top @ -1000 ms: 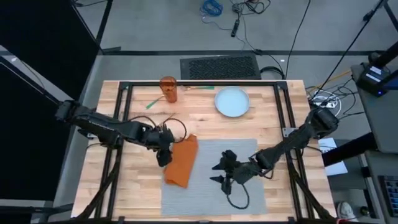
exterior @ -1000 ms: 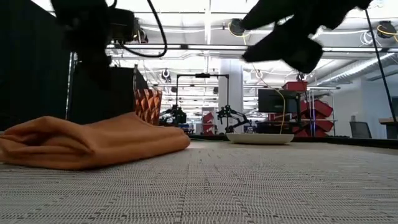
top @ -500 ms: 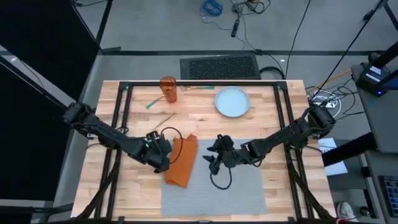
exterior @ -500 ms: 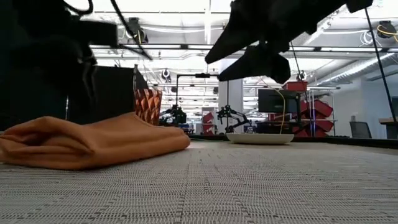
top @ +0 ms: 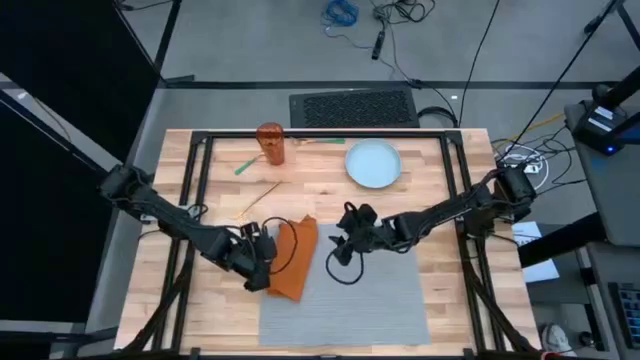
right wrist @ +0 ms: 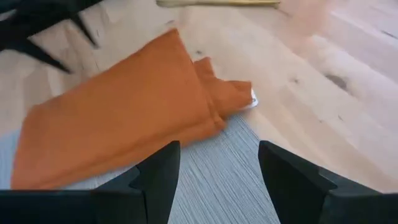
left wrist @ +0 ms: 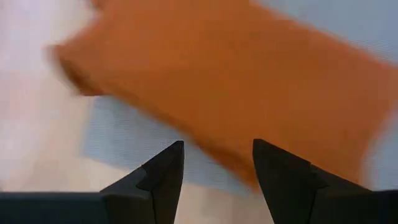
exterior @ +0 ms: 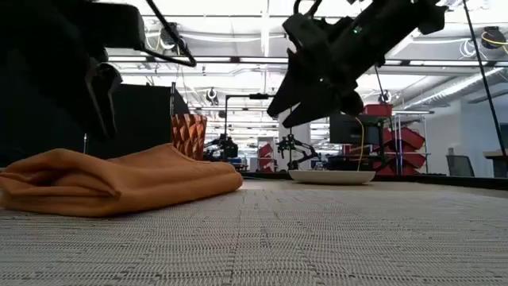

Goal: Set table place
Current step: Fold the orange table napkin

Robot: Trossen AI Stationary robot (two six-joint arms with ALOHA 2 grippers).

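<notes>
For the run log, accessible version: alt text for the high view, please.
Overhead view: both open grippers close in on an orange napkin lying on the left part of a grey placemat, left gripper and right gripper flanking it. A pale plate and amber cup sit at the wooden table's far side.

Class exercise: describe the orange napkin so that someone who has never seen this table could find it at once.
Start at the light wooden table and find the grey woven placemat in its near half. The napkin lies on the mat's left part, across its far edge, partly on wood, between the two grippers. It is the only soft, folded, orange cloth; the orange cup stands upright and far from it.
</notes>
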